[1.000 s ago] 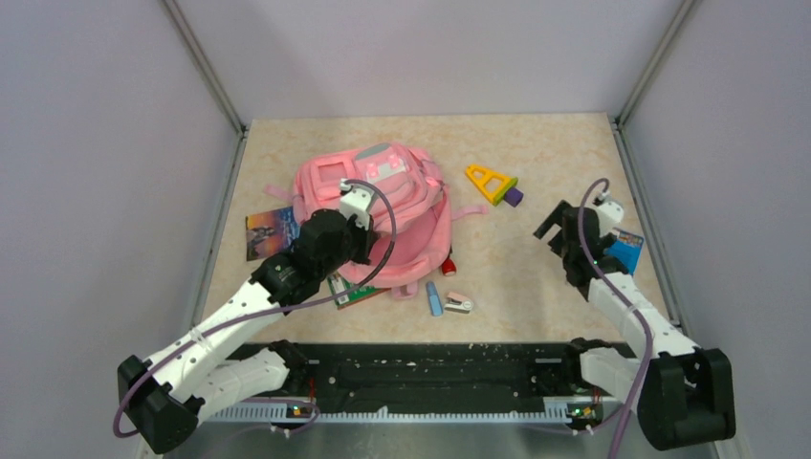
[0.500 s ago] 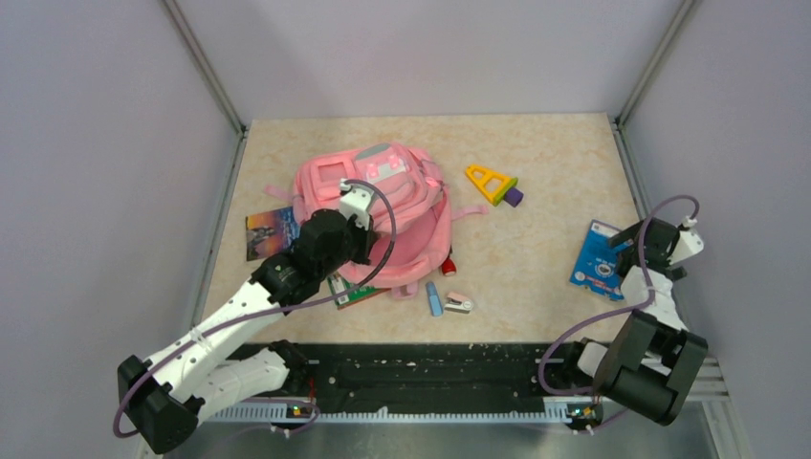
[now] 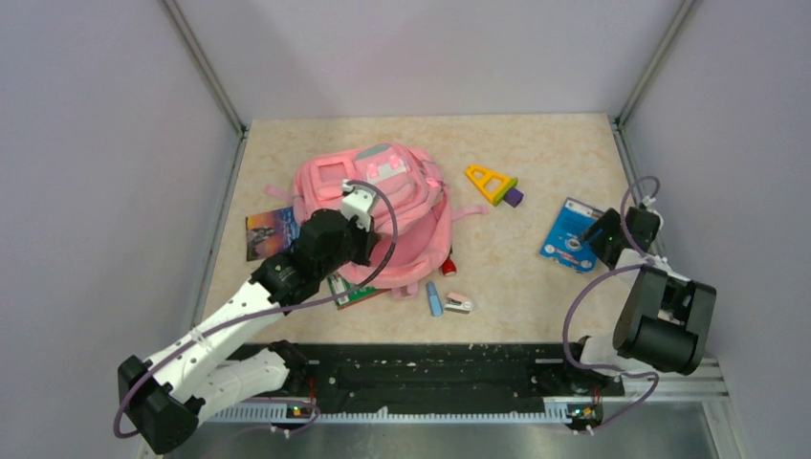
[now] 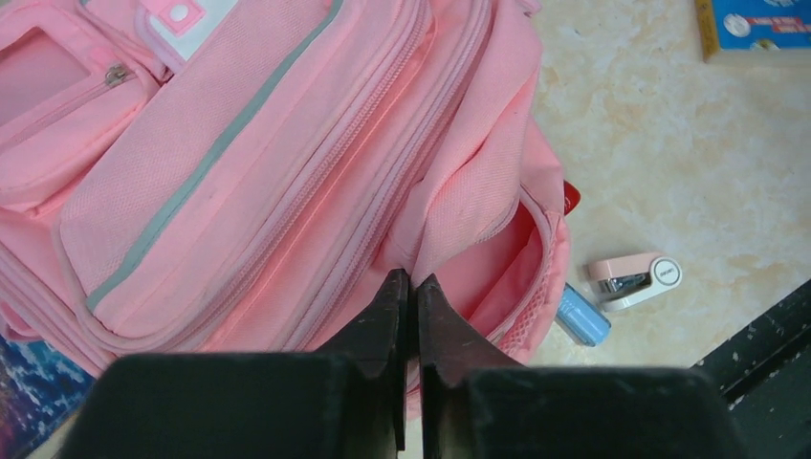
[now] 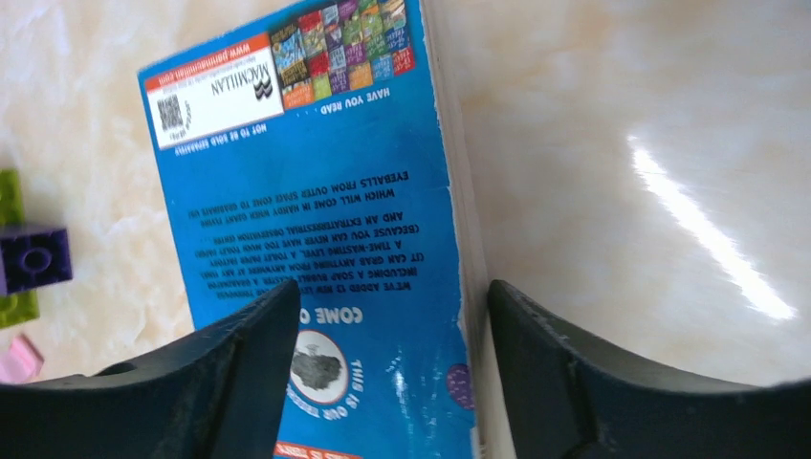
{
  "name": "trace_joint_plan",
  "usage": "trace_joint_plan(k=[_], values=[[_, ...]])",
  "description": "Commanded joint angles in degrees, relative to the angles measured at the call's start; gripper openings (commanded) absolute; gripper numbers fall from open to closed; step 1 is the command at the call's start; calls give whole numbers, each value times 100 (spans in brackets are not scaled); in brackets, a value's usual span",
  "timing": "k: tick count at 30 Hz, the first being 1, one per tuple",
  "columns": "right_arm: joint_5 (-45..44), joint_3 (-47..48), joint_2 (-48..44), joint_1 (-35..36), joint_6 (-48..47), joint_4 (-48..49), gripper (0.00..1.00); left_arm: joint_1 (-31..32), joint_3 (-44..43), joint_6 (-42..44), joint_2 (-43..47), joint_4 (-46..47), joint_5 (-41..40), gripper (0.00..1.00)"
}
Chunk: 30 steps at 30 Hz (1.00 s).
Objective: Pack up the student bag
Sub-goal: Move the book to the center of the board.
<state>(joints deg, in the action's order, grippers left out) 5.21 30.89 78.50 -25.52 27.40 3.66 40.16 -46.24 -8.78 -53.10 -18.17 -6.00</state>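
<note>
We count one student bag (image 3: 406, 196), left of the bench's middle. Books come to three: one blue book (image 3: 569, 234) near the right edge, one dark-covered book (image 3: 268, 232) near the left edge, and one green-edged book (image 3: 352, 292) poking out from under the bag's near side. We find one yellow triangle (image 3: 495, 188) with one purple block (image 3: 514, 197) touching it, one pink stapler (image 3: 459, 304), one small blue stick (image 3: 434, 299) just beside it, and one red item (image 3: 449, 267), mostly hidden by the bag.

Seen upside down on glossy blue paperback book (image 5: 316, 220): "MACMILLAN" and a web address on white barcode label (image 5: 206, 96), "HAVE YOU READ" under a row of tiny covers, "COME O" lower down.
</note>
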Motion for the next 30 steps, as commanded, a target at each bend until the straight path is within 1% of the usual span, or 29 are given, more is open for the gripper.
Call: trace_joint_plan(k=[1,3,4,5,7,9,12,16,19,22,23,24,26,30], values=[[423,331,624,839,-320,-301,63,45,-257,291,64,517,837,15],[412,475,818,1130,-419,-348,55,82,-282,512,55,506,1214,40],[378,548,901,1272,-470,-428,53,99,-324,569,47,467,1305,49],[336,628,976,1420,-518,-553,52,102,-367,608,42,410,1330,54],[261,773,1125,1636,-584,-671,50,97,-443,635,31,333,1322,60],[281,887,1268,1733,-635,-735,48,97,-509,598,20,279,1285,63],[366,986,1430,1760,-648,-773,40,97,-558,452,4,279,1294,63],[540,945,1421,1761,-643,-672,30,106,-627,-164,-52,452,1427,64],[805,882,1373,1761,-605,-487,18,106,-527,-963,-193,956,1402,64],[1216,828,1320,1762,-557,-410,5,108,-221,-1571,-527,2027,1515,65],[1358,804,1276,1761,-547,-251,2,109,-195,-1768,-691,2357,1568,65],[1422,790,1235,1763,-542,-221,0,118,-198,-1937,-905,2720,1638,65],[1474,742,1135,1762,-534,-201,0,127,-266,-2144,-1331,3183,1787,65],[1752,586,846,1761,-422,-22,0,176,-597,-2301,-2171,3614,1930,64]])
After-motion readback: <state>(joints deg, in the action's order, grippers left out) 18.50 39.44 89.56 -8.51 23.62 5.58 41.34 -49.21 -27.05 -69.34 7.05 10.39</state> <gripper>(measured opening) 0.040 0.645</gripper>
